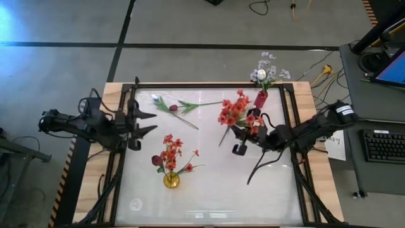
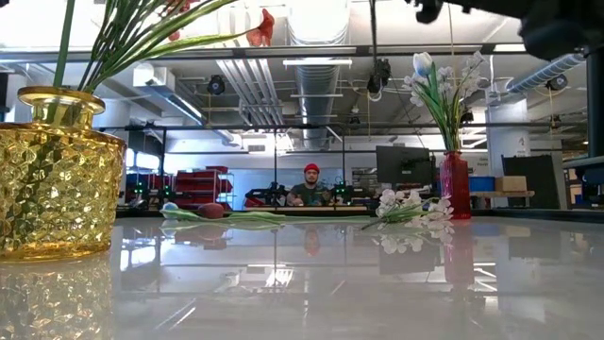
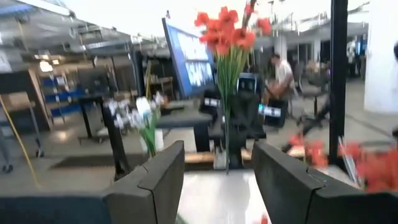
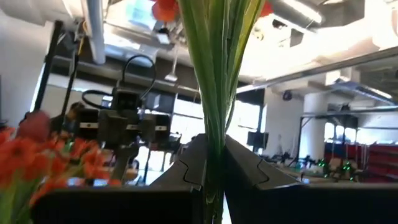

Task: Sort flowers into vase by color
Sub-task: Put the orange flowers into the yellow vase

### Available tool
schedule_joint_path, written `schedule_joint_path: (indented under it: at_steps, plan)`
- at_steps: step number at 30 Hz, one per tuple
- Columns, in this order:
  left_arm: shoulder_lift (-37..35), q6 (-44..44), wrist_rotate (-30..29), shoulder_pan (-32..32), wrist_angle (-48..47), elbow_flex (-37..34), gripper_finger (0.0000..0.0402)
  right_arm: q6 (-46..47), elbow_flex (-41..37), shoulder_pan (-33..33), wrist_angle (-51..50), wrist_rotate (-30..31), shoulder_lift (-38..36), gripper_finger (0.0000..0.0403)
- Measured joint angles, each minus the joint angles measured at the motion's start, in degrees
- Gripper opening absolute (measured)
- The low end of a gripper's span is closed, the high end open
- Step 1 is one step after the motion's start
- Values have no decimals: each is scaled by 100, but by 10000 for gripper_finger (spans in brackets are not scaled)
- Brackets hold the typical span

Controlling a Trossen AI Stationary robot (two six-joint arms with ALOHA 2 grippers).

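1. Right gripper (image 1: 243, 140) is clamping its fingers together on the green stems of a red-orange spray (image 1: 237, 113), right of table centre. The right wrist view is showing the stems pinched between both fingers (image 4: 186, 168), blossoms up above. Gripping low on the stems is keeping the flower heads clear of the fingers and leaving a stem tail to feed into a vase mouth.
2. Left gripper (image 1: 147, 122) is waiting at the left table edge, jaws apart, holding nothing. Its wrist camera is looking across at the held spray.
3. Yellow vase (image 1: 171, 180) is standing front-left of centre, already carrying red-orange sprays plus a dark maroon bud. Judging by colour, that is the likely target for the held spray.
4. Red vase (image 1: 261, 99) is sitting at the far edge, close to the right gripper, holding white and pale lavender blossoms and a white bud.
5. Maroon tulip (image 1: 173, 107) is lying flat on the far-left part of the table, apart from both vases, not yet sorted. In the low view a white spray (image 2: 406, 210) is also lying flat, beside the red vase.
6. Room: the middle of the table (image 1: 215, 183) between gripper and yellow vase is looking open. Risks, in my view: snagging blossoms already in the yellow vase or tipping it.
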Motion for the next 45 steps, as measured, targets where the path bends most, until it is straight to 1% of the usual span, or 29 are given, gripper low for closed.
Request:
schedule_joint_path:
  at_steps: [5, 10, 16, 32, 34, 37, 43, 45]
  plan:
    - [279, 111, 8, 0, 21, 397, 173, -282, 446, -36, -102, -5, 106, 27]
    - [650, 243, 12, 0, -117, 555, 173, -291, 499, -36, -255, 3, 121, 27]
    - [966, 245, 10, 0, -145, 589, 173, -174, 487, -31, -410, 437, 141, 27]
    - [1072, 213, 10, 0, -124, 579, 173, -185, 465, -31, -501, 474, 135, 27]
    - [1112, 174, 10, 0, -124, 579, 173, -119, 465, -31, -495, 655, 129, 27]
    - [1175, 147, 9, 0, -124, 579, 173, -43, 465, -38, -471, 1125, 122, 27]
    - [1290, 141, 9, -2, -128, 579, 173, 172, 426, -55, -438, 1269, 129, 27]
    - [1312, 140, 8, -1, -130, 579, 173, 42, 362, -55, -440, 1545, 106, 27]
